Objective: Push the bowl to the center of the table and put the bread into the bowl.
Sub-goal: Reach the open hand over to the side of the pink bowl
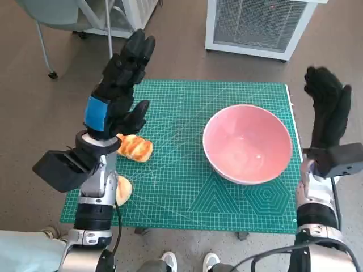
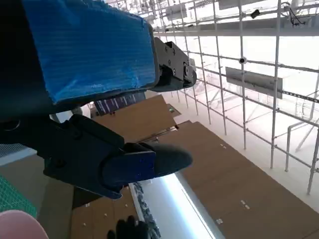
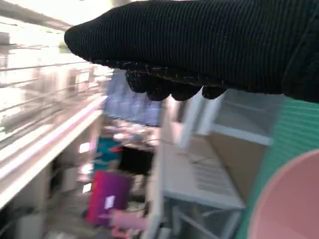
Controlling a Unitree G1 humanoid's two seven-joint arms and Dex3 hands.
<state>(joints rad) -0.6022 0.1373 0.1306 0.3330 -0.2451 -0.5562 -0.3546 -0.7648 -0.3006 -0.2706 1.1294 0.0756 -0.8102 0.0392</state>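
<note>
Bowl [image 1: 248,144] sits empty on the green mat [image 1: 181,192], just inward of the right hand [image 1: 327,110], whose raised fingers are close together and hold nothing. Bread [image 1: 135,148] lies below the left hand's [image 1: 119,90] open fingers. The push seems pending: the right palm must drop behind the rim.

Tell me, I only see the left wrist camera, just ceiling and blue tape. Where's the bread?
Observer: A bread roll lies on the green mat, just below the raised left hand.
Operator: Is the bowl in the middle?
Observer: No, the pink bowl sits toward the mat's right side and holds nothing.
Operator: What's the other hand doing?
Observer: The right hand is raised beside the bowl, past the mat's right edge, holding nothing.
</note>
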